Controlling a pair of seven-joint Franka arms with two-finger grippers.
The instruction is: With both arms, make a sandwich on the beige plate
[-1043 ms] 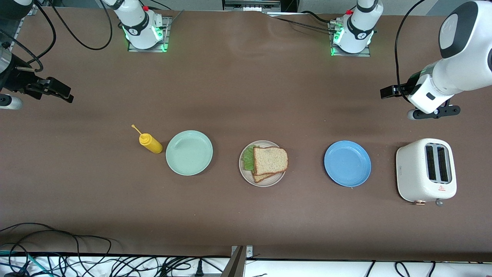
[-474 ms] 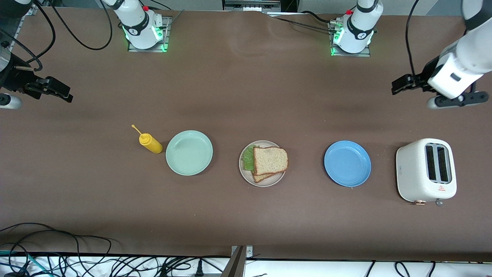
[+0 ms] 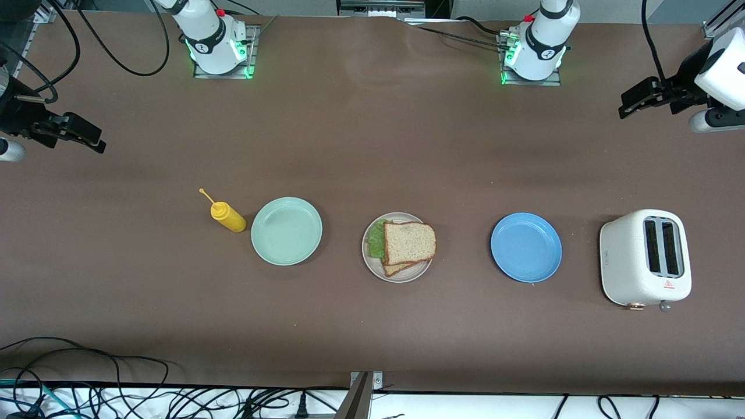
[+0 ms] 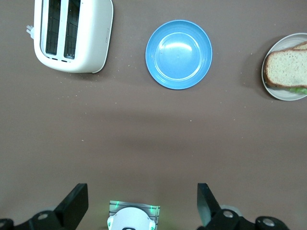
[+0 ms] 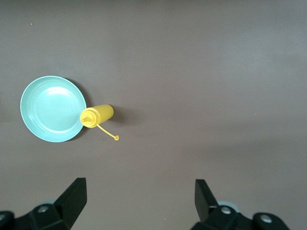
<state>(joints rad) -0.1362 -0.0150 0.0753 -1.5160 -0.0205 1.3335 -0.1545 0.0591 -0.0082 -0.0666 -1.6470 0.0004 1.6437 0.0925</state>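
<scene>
The sandwich point(image 3: 409, 242) lies on the beige plate point(image 3: 401, 278) in the middle of the table: a top slice of brown bread, green lettuce point(image 3: 377, 240) poking out beside it, and a lower slice under both. In the left wrist view the sandwich point(image 4: 288, 67) and the beige plate point(image 4: 283, 94) show at the picture's edge. My left gripper point(image 3: 627, 107) hangs open and empty over bare table at the left arm's end; its fingers point(image 4: 76, 199) stand wide apart. My right gripper point(image 3: 96, 143) is open and empty over the right arm's end, with nothing between its fingertips point(image 5: 76, 191).
An empty blue plate point(image 3: 526, 247) and a white toaster point(image 3: 645, 258) stand toward the left arm's end. An empty mint-green plate point(image 3: 286, 230) and a yellow squeeze bottle point(image 3: 227, 216) stand toward the right arm's end. Cables run along the table's front edge point(image 3: 116, 372).
The left arm has pulled back toward the robots' side and outward to its end of the table, gripper still open. The right gripper has barely moved. The sandwich has not moved.
</scene>
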